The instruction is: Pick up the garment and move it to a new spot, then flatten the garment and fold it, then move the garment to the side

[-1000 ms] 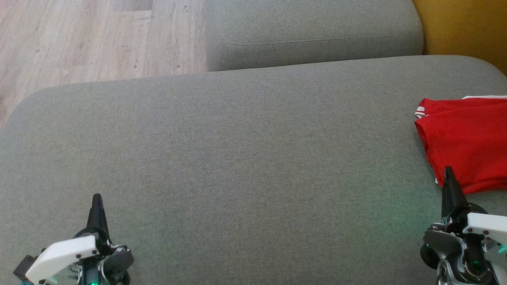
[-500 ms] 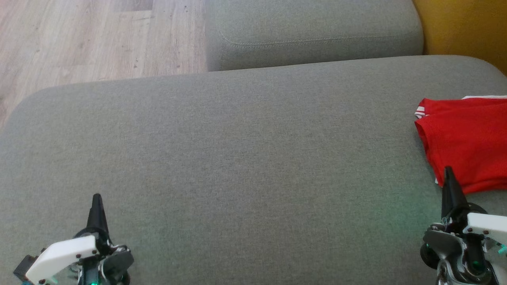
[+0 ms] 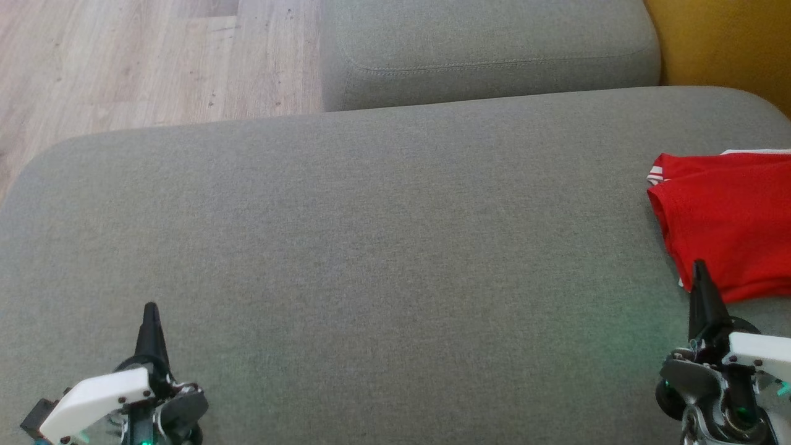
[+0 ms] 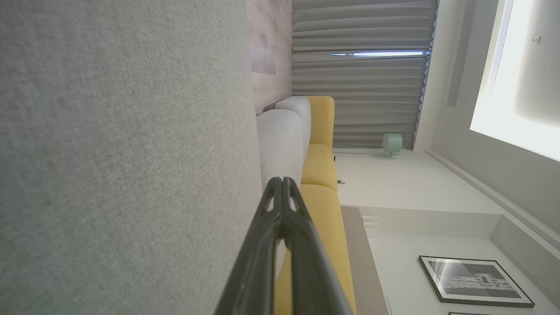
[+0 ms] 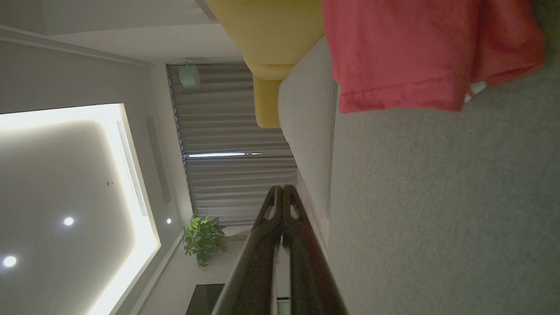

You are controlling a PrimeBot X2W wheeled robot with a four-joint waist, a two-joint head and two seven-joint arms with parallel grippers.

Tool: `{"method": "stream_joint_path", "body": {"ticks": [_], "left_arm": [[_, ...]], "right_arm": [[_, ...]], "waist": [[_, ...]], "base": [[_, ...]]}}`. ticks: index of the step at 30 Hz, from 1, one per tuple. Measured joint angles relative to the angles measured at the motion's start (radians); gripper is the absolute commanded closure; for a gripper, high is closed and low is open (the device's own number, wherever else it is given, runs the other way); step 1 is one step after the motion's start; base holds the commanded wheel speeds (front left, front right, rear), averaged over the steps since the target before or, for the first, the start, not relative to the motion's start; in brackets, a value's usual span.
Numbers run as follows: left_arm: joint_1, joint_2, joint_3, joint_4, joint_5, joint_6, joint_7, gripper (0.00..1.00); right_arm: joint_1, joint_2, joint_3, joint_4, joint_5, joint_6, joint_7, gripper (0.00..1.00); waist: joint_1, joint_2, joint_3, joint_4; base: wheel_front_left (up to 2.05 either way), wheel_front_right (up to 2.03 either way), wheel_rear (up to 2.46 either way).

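both arms sit low at the near edge of the grey sofa cushion (image 3: 383, 235), fingers pointing away from the robot. the left gripper (image 3: 150, 309), at the lower left, has its 2 fingers pressed together on nothing. the right gripper (image 3: 699, 267), at the lower right, is closed and empty too. the red garment (image 3: 729, 216) lies folded on the cushion's right side, its near hem just beyond the right gripper's tip and well apart from the left gripper.
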Motion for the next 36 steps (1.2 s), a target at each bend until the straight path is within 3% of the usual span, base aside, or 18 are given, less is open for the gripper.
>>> {"method": "stream_joint_path", "body": {"ticks": [36], "left_arm": [[0.000,0.000,0.002,0.000,0.000,0.000,0.000,1.00]], "right_arm": [[0.000,0.000,0.000,0.000,-0.006,0.000,0.000,1.00]], "waist": [[0.0000,0.0000,0.000,0.000]], "base": [[0.00,0.00,0.00]]}}
